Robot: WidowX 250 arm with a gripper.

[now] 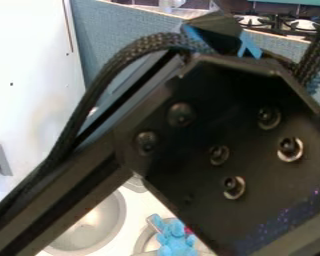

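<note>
The black robot arm (216, 145) crosses the foreground, its broad bolted joint plate covering the middle and right of the view. A braided black cable (89, 95) curves along its upper side, with strips of blue tape near the top. Below the joint, at the bottom edge, a light blue plush toy (176, 242) lies in or over a round metallic basin (144, 243); the arm hides part of that area. A small red or pink thing is beside the toy.
Another round metal basin (96, 226) is set in the white surface at the lower left. A blue-grey panel (119, 30) stands behind the arm, with black stove grates (277, 24) beyond it at the upper right. A white wall (29, 75) bounds the left side.
</note>
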